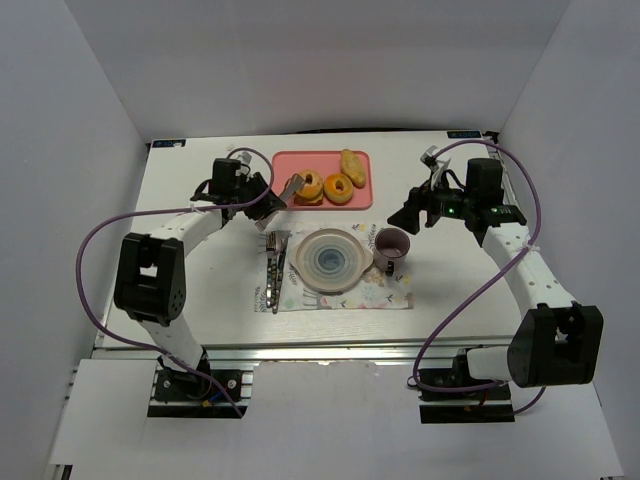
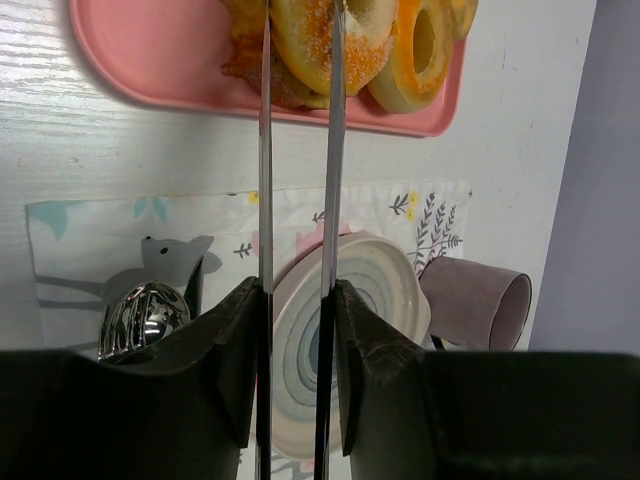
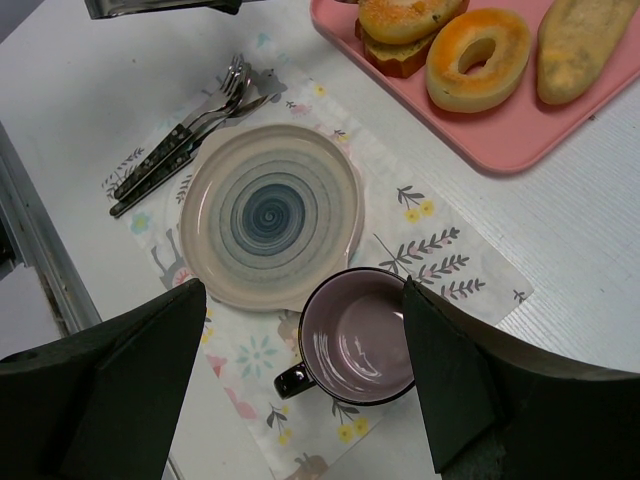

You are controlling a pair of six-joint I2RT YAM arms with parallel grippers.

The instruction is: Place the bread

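Several breads lie on a pink tray (image 1: 285, 165) at the back: a sugared ring bread (image 1: 308, 184), a plain ring (image 1: 338, 188) and a long roll (image 1: 352, 162). My left gripper (image 1: 262, 200) is shut on metal tongs (image 2: 266, 150). The tong blades reach over the sugared bread (image 2: 310, 45) on the tray (image 2: 150, 60), one on each side of its middle. A striped plate (image 1: 330, 260) sits empty on a patterned placemat (image 1: 385, 295). My right gripper (image 1: 410, 215) is open and empty, hovering above the purple mug (image 3: 357, 335).
Cutlery (image 1: 273, 270) lies on the placemat left of the plate. The mug (image 1: 391, 245) stands right of the plate. White walls close in the table on three sides. The right wrist view also shows the plate (image 3: 270, 215) and the tray (image 3: 500, 140).
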